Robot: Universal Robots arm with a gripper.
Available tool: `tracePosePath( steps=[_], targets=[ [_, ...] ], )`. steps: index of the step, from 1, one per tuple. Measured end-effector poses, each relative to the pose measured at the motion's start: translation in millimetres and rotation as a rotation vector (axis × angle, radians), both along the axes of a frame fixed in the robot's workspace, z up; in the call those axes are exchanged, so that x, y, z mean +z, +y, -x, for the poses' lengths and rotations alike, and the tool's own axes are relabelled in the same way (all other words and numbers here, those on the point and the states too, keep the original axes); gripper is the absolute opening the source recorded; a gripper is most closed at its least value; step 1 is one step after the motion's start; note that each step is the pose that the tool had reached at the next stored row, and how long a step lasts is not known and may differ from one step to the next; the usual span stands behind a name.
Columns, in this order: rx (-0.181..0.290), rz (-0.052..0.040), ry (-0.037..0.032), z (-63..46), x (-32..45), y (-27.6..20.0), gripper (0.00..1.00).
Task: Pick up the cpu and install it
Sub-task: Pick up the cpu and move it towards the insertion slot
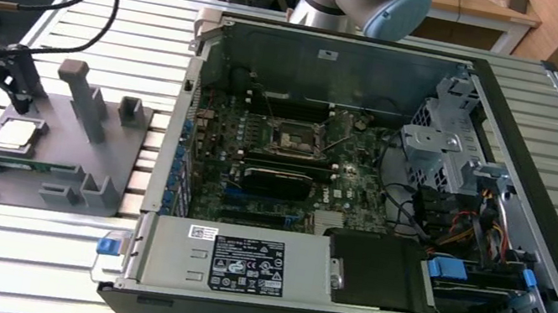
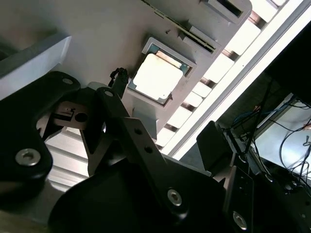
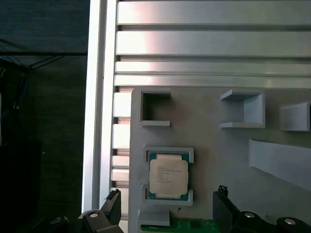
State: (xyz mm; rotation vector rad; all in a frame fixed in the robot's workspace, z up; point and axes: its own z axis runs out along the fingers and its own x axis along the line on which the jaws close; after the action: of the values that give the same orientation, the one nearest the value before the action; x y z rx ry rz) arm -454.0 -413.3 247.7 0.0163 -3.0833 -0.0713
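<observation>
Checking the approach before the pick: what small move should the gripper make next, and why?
Probably ease down toward the cpu: the gripper is open, fingers spread wider than the chip, which lies flat and untouched in its nest on the grey fixture.

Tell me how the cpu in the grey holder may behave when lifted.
The cpu looks flat and rigid with a metal top, so it should be stiff and probably light. Its thin edges may slip in a grip. It lies flat in the grey holder, so rolling seems unlikely.
</observation>
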Motion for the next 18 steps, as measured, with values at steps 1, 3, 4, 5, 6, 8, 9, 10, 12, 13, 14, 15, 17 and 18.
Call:
tracePosePath(
  steps=[1, 3, 4, 5, 6, 8, 9, 10, 12, 13, 14, 15, 17, 18],
  targets=[
    [0.000, 0.0001, -0.0015, -0.1, -1.8, 0.0, 0.83],
    [0.000, 0.0003, -0.0048, -0.1, -4.9, -0.1, 0.83],
    [-0.001, 0.0003, -0.0067, 0.0, -6.6, -0.1, 0.83],
    [-0.003, 0.0002, -0.0077, 0.3, -8.2, 0.0, 0.83],
    [-0.006, 0.0002, -0.0083, 0.5, -9.9, 0.1, 0.83],
    [-0.008, 0.0004, -0.0083, 1.0, -13.3, 0.4, 0.83],
    [-0.008, 0.0004, -0.0083, 1.1, -14.8, 0.8, 0.83],
    [-0.008, 0.0003, -0.0085, 1.0, -16.9, 1.0, 0.83],
    [-0.008, 0.0011, -0.0084, 1.1, -20.5, 2.3, 0.83],
    [-0.008, 0.0011, -0.0085, 1.1, -22.2, 2.9, 0.83],
    [-0.008, 0.0012, -0.0086, 1.1, -23.7, 3.6, 0.83],
    [-0.008, 0.0013, -0.0085, 1.4, -25.4, 3.9, 0.83],
    [-0.008, 0.0019, -0.0089, 3.0, -29.1, 4.1, 0.83],
    [-0.008, 0.0018, -0.0092, 3.3, -31.0, 4.2, 0.83]
  ],
)
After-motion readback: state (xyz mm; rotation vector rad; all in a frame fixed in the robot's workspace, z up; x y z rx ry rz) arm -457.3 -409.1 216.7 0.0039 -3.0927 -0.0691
